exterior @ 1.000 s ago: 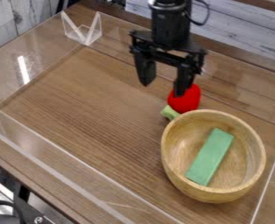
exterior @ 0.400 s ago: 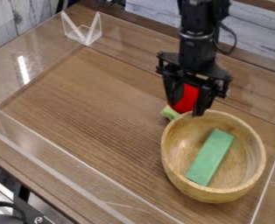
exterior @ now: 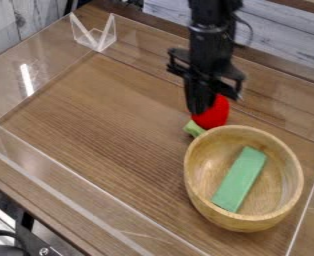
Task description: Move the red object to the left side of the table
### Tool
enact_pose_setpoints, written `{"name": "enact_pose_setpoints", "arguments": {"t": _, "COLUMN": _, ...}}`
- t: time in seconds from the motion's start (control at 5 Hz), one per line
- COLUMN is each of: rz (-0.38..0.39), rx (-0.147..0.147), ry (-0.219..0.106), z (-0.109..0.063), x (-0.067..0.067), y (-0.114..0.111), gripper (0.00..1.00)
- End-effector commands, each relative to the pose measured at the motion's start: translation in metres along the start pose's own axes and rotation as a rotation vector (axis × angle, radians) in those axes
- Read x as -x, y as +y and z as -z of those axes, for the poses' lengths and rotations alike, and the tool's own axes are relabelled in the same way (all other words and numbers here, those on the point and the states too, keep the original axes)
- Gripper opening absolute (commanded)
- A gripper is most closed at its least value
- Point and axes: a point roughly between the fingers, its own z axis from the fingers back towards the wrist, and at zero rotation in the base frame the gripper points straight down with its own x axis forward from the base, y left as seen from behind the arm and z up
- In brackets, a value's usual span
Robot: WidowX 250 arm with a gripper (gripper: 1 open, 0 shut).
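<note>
The gripper [exterior: 208,106] is shut and empty, beside the red object [exterior: 216,112]; light, rounded, probably slick, so grip across its widest middle.

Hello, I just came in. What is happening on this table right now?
A single robot arm reaches straight down, and its gripper has its jaws shut and empty beside the red object, a small strawberry-like toy. The toy sits on the table just beside the wooden bowl, which holds a flat green block. The toy is not yet on the left side.
</note>
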Motion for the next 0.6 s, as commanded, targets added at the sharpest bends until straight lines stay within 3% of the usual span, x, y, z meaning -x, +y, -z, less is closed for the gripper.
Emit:
{"name": "enact_pose_setpoints", "arguments": {"t": 0.0, "rz": 0.007, "rx": -0.017, "ry": -0.101, "z": -0.037, "x": -0.002, "y": 0.038, "gripper": 0.00}}
{"name": "enact_pose_setpoints", "arguments": {"t": 0.2, "rz": -0.014, "rx": -0.005, "ry": -0.103, "z": -0.027, "x": -0.009, "y": 0.009, "gripper": 1.00}}
{"name": "enact_pose_setpoints", "arguments": {"t": 0.4, "rz": 0.011, "rx": -0.004, "ry": -0.090, "z": -0.011, "x": -0.013, "y": 0.006, "gripper": 1.00}}
